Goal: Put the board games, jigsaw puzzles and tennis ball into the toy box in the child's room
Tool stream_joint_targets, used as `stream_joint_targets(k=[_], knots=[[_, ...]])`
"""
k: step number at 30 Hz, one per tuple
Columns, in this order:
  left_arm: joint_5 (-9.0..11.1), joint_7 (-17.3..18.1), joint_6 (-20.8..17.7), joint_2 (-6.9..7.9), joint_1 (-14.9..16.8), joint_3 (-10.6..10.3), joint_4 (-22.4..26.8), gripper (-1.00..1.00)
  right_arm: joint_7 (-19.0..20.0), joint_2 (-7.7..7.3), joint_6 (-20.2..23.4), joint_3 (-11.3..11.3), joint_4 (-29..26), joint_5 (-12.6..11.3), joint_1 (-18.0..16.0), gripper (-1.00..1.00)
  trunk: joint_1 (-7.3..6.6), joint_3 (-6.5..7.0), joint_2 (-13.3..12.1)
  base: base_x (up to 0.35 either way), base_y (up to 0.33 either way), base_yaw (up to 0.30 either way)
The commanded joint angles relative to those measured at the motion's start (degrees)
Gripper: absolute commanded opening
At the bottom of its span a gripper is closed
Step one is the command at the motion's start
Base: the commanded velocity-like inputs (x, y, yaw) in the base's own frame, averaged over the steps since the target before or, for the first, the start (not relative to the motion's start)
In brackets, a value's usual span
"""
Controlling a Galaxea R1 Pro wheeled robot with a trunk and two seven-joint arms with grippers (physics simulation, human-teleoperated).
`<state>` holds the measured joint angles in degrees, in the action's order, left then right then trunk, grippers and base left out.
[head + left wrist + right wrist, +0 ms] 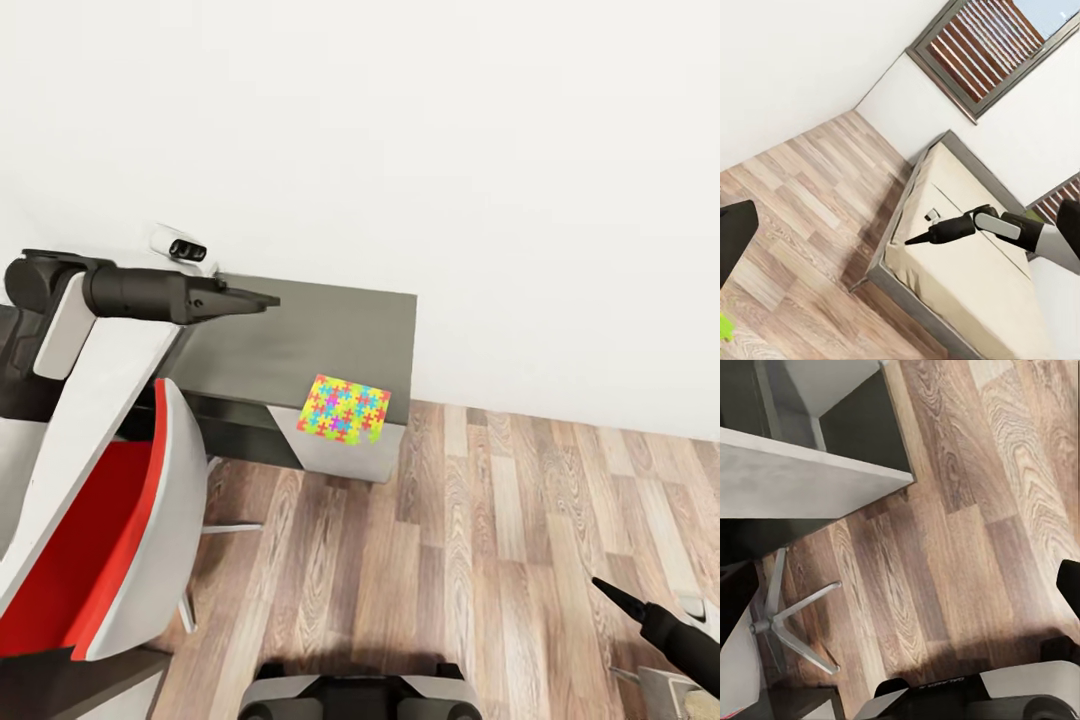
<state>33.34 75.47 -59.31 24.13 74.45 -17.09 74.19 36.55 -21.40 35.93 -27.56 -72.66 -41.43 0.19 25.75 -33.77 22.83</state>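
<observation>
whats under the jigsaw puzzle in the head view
The jigsaw puzzle lies flat on the front corner of a dark grey tabletop, its front edge overhanging slightly. Below that corner is the table's pale side panel, then wood-plank floor. The tabletop beneath the puzzle is covered.

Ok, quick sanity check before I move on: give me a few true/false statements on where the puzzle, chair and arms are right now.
1. A jigsaw puzzle lies at the table's front corner. True.
2. The left gripper holds that puzzle. False: it hangs above the tabletop with nothing in it, fingertips wide apart.
3. The red chair stands beside the table. True.
4. The floor is carpeted. False: it is wood plank.
5. The right gripper hangs over the floor. True.
</observation>
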Motion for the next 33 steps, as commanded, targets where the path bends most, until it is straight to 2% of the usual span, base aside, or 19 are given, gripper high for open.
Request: stream_joint_targets(k=[1,2,5,8,10,15,21,23,30,33], knots=[[0.22,-0.71,-0.46,-0.47,-0.01,-0.15,-0.01,1.00,-0.07,0.00,0.41,-0.04,-0.02,-0.33,-0.02,1.00,0.04,0.02,0.09,0.000,0.000,-0.125],[0.24,-2.14,-0.49,-1.61,-0.12,-0.24,-0.04,1.00,-0.12,0.01,0.40,-0.06,0.04,-0.33,-0.05,1.00,0.04,0.11,0.09,0.000,0.000,-0.125],[0.24,-4.12,-0.52,-3.63,-0.26,-0.34,-0.07,1.00,-0.23,0.03,0.34,-0.05,0.09,-0.32,-0.07,1.00,0.04,0.38,0.09,0.000,0.000,-0.127],[0.25,-7.40,-0.59,-7.24,-0.94,-0.44,-0.45,1.00,-0.36,0.09,0.25,0.04,0.13,-0.32,-0.15,1.00,0.04,0.65,0.09,0.000,0.000,-0.131],[0.32,-9.25,-0.64,-8.77,-1.69,-0.46,-0.85,1.00,-0.40,0.11,0.22,0.13,0.14,-0.30,-0.17,1.00,0.04,0.83,0.09,0.000,0.000,-0.134],[0.44,-12.13,-0.69,-10.80,-3.01,-0.48,-2.82,1.00,-0.42,0.12,0.20,0.09,0.16,-0.27,-0.19,1.00,0.04,1.26,0.09,0.000,0.000,-0.135],[0.27,-13.70,-0.66,-13.12,-4.41,-0.53,-4.81,1.00,-0.44,0.11,0.20,0.07,0.54,-0.31,-0.19,1.00,0.04,1.72,0.09,0.000,0.000,-0.129],[0.21,-15.62,-0.63,-14.05,-5.96,-0.54,-5.21,1.00,-0.45,0.12,0.20,0.05,1.06,-0.28,-0.19,1.00,0.04,1.85,0.09,0.000,0.000,-0.112],[0.30,-22.08,-0.50,-14.63,-9.61,-0.52,-5.98,1.00,-0.43,0.10,-1.21,0.15,2.18,-0.16,-0.19,1.00,0.04,2.27,0.09,0.000,0.000,-0.096],[0.39,-23.46,-0.46,-14.61,-11.10,-0.39,-6.16,1.00,-0.43,0.10,-1.93,0.23,2.30,-0.15,-0.19,1.00,0.04,2.40,0.09,0.000,0.000,-0.036]])
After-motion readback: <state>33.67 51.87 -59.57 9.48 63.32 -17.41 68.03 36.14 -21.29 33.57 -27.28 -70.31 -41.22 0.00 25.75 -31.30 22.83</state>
